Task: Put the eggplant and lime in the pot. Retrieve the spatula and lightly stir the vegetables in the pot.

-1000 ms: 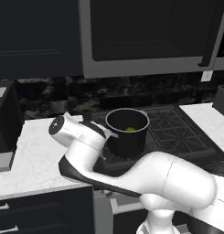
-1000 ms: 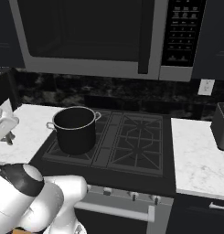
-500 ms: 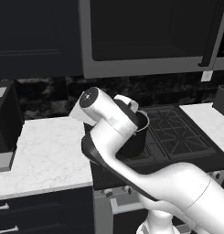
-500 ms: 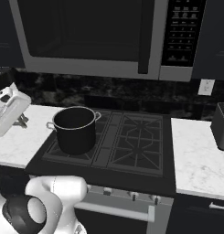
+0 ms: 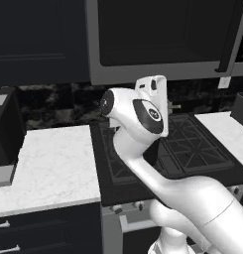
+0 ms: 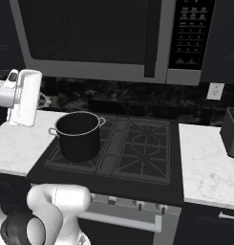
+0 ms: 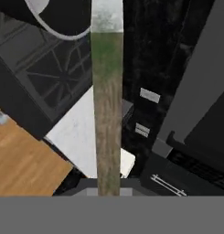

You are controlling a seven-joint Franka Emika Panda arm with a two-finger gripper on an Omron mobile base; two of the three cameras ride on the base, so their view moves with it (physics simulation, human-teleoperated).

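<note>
Arm raised between counter and stove; in the left base view the hand sits upper centre, where half a second ago it was lower and further left over the counter, so the wrist has swung up toward the stove (image 6: 137, 153). In the hand view a long brownish handle, taken to be the spatula (image 7: 107, 114), runs from bottom centre to the top edge with its pale end near the rim of the pot (image 7: 58, 18) at upper left; the fingers are clenched, and judged from this alignment they grasp the spatula. In the right base view the pot (image 6: 79, 135) stands on the left burner at centre left, its contents hidden from this angle; the gripper (image 6: 23, 98) hangs at the left edge. The retrieval appears done; stirring remains.
</note>
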